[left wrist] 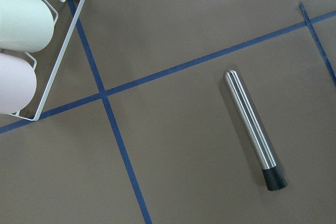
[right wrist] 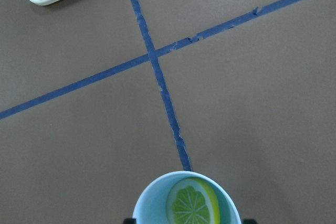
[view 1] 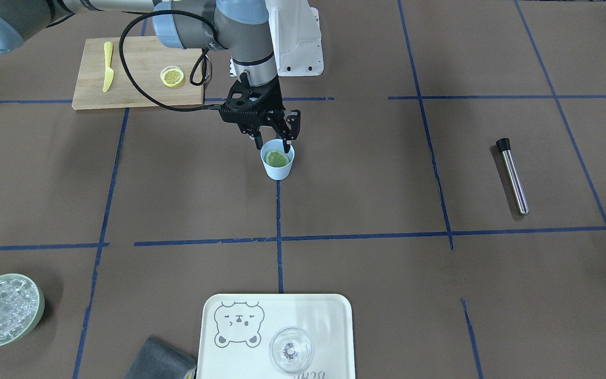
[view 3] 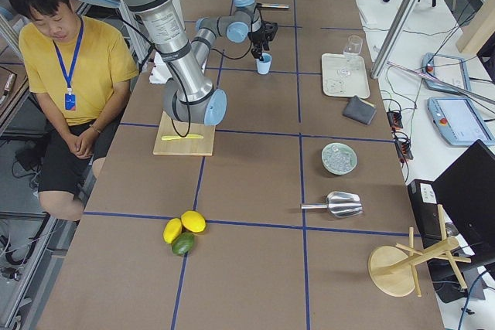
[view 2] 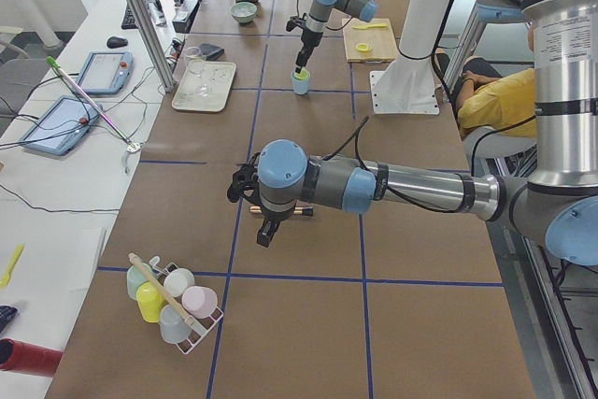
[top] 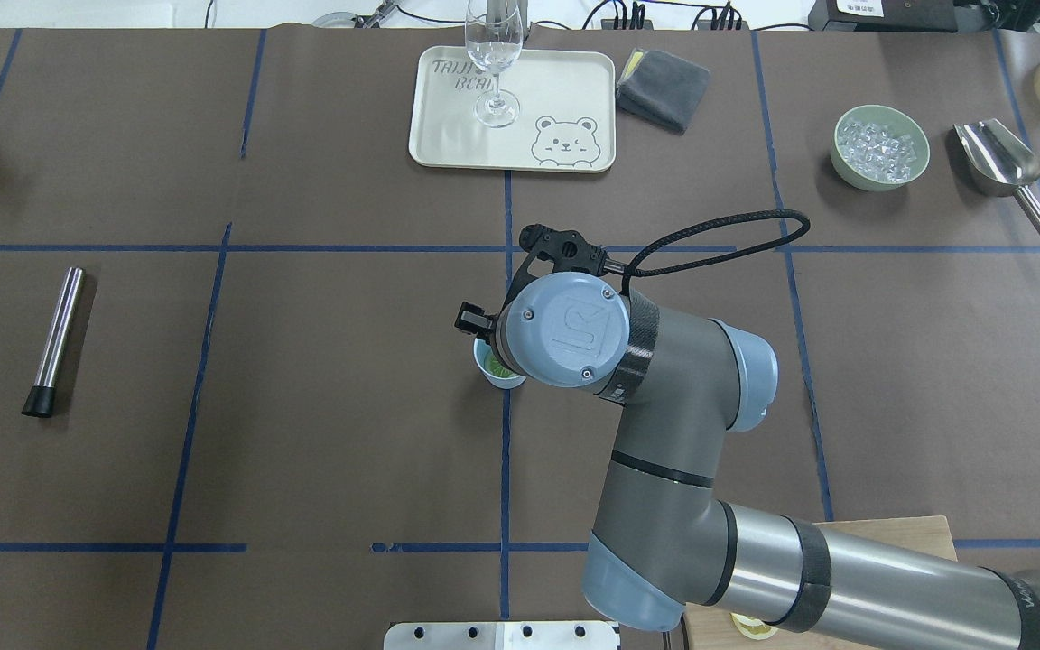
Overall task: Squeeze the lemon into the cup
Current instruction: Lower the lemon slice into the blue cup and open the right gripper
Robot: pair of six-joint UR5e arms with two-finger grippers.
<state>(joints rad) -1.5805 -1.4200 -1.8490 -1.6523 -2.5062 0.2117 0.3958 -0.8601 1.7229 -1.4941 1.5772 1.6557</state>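
- Upper centre of the front-facing view, the right gripper (view 1: 272, 146) hangs straight over the cup (view 1: 278, 169). Its two fingers are spread apart, one at each side of the rim, and grip nothing.
- Inside the cup lies the lemon (view 1: 276, 158), a slice leaning against the wall with its segmented face up. At the bottom centre of the right wrist view it sits well within the mouth.
- Judging from that, the slice is in place and the job looks nearly finished. Whether any juice was pressed out cannot be told, and what seems left is to lift the arm clear.
- The left gripper (view 2: 263, 233), at lower centre of the left side view, hovers over the table close to the metal muddler (view 1: 512, 176). Its fingers are apart.
- Counted:
  - two lemon slices, one in the cup and a second slice (view 1: 172, 77) on the cutting board (view 1: 92, 95) at upper left
  - one blue cup
  - one yellow knife (view 1: 108, 66) on that board
  - one muddler at the right
  - one bowl of ice (view 1: 41, 310) at lower left
  - one tray (view 1: 334, 326) at bottom centre, carrying one clear glass (view 1: 291, 350)
  - one grey cloth (view 1: 158, 360) beside the tray
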